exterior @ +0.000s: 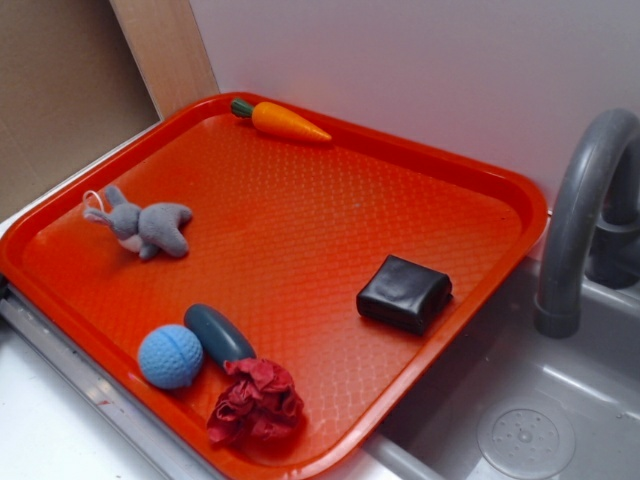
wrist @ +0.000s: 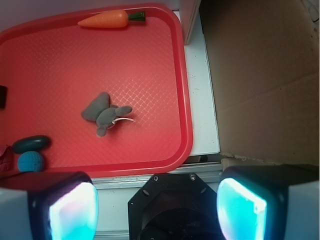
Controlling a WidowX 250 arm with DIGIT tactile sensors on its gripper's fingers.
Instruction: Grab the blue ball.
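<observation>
fingers [wrist: 157, 210] spread, blue ball [exterior: 170, 356] touching slate oval [exterior: 218, 333], red cloth [exterior: 256, 402] just beside.

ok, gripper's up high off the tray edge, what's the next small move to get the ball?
Probably translate over the blue ball before descending. In the wrist view the open gripper sits past the orange tray rim, with the ball at far left against the slate-blue oval and the red cloth close by, so line up carefully.
</observation>
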